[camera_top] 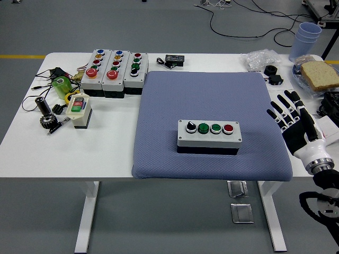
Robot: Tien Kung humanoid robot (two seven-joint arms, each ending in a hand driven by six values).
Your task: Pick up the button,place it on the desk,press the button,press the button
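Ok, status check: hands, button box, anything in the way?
Right hand open, hovering off the mat's right edge; left arm out of view. Button box sits on the mat, untouched. Path from hand to box clear.

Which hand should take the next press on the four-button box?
Right. The right hand hangs open just off the blue mat's right edge, level with the button box, its red button nearest. The left hand isn't in view.
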